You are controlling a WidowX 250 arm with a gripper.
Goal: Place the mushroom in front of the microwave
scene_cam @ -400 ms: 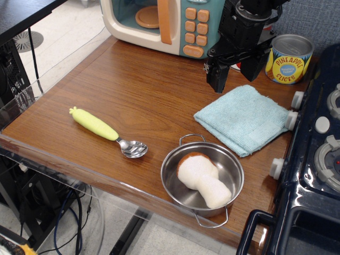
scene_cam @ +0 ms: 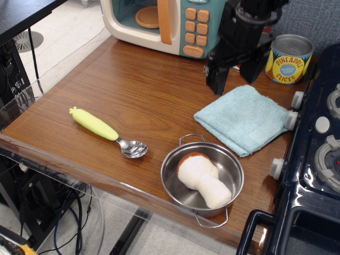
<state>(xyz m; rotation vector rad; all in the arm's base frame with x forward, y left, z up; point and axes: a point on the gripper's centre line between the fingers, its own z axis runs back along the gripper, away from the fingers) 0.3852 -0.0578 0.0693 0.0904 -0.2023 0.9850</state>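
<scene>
mushroom untouched, gripper barely shifted

mushroom (scene_cam: 203, 178) lies on its side in the steel pot (scene_cam: 234, 171), well below and nearer you than your gripper (scene_cam: 235, 74), which hangs empty with jaws apart over the blue cloth's (scene_cam: 241, 118) far edge. since a moment ago it only sank slightly beside the microwave (scene_cam: 164, 24). the pickup hasn't started; you must descend to the pot.

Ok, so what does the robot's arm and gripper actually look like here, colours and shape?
The gripper is all black, a blocky, boxy body with two thick, squared-off fingers pointing downward. The arm above it is black too and runs out of the top of the picture. No cables, labels or markings can be made out.
</scene>
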